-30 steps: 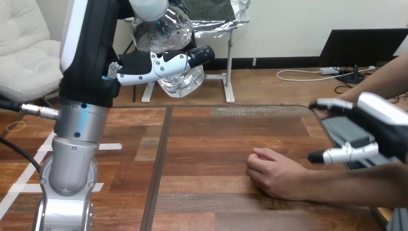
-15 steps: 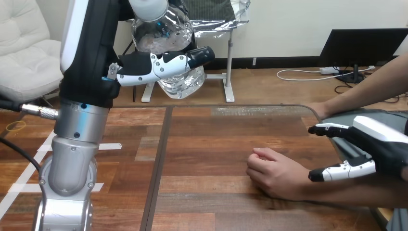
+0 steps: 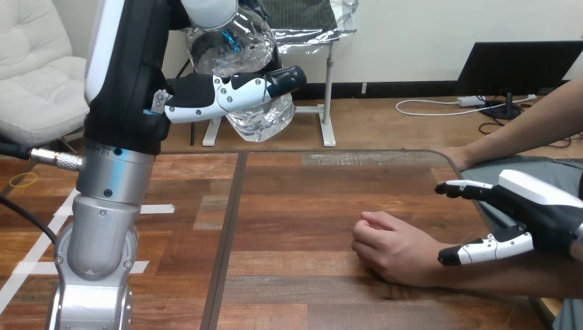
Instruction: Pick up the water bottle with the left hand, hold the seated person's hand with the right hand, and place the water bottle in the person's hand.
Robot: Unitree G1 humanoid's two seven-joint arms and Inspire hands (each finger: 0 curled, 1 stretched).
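Note:
My left hand is raised high at the upper left, its fingers curled round a clear plastic water bottle that hangs well above the table. The person's hand rests on the wooden table as a loose fist, right of centre, the forearm running off to the right. My right hand hovers at the right edge over the person's wrist, open, with its fingers above the forearm and the thumb lying against the wrist. Its fingers do not close round the wrist.
The person's other arm reaches in from the upper right beyond the table's far corner. A dark seam runs down the tabletop left of centre. White tape marks lie on the table at the left.
My right hand has come down and slightly left, from above the forearm to level with the person's wrist. The left hand with the bottle has stayed put.

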